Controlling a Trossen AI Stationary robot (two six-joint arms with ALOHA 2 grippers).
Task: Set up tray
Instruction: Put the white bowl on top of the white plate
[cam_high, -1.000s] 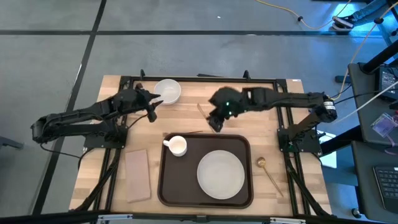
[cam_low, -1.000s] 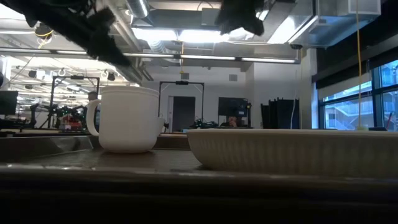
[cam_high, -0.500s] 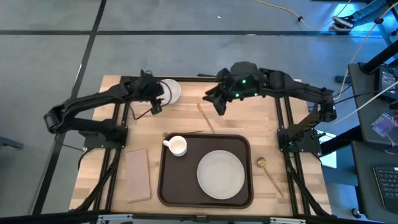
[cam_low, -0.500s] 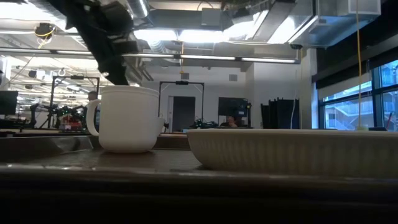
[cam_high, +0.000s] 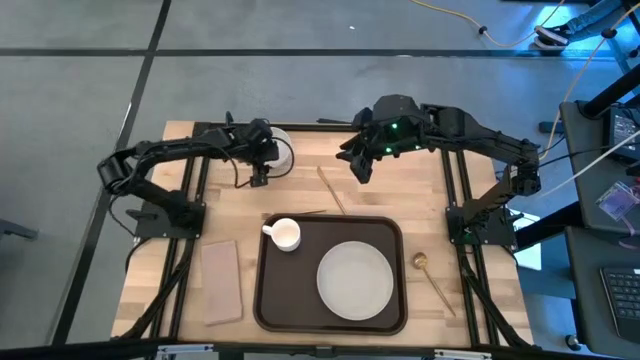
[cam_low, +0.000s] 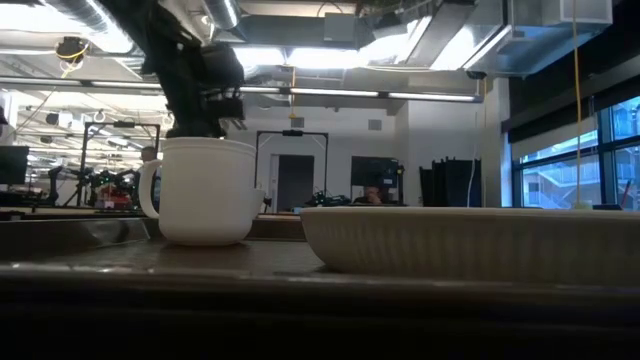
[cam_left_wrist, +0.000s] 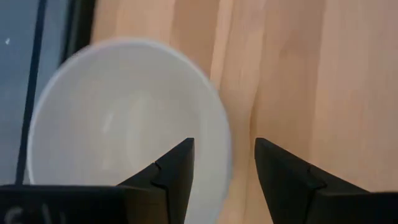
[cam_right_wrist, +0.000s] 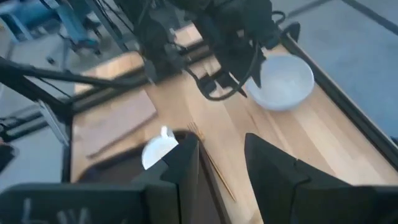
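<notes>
The dark brown tray (cam_high: 272, 300) lies at the table's near middle. A white plate (cam_high: 355, 280) and a white cup (cam_high: 286, 235) stand on it; both also show in the low view, the cup (cam_low: 205, 190) left of the plate (cam_low: 470, 240). A white bowl (cam_high: 280, 147) stands on the table near the far edge. My left gripper (cam_high: 262, 168) is open over it, pointing down. In the left wrist view (cam_left_wrist: 224, 165) one finger stands over the bowl's inside (cam_left_wrist: 124, 124) and one outside its rim, not touching. My right gripper (cam_high: 360, 168) is open and empty above the table's far middle.
A gold fork and a gold knife lie on the table just beyond the tray's far rim. A tan napkin (cam_high: 221, 282) lies left of the tray. A gold spoon (cam_high: 432, 276) lies right of it. Black frame rails run along the table's far edge and sides.
My left gripper has swung toward the table's right and tipped down over the white bowl's near rim, its arm folding in. My right gripper has risen and drawn back from the knife beyond the tray toward the far edge. The bowl, cup and plate have stayed in place.
</notes>
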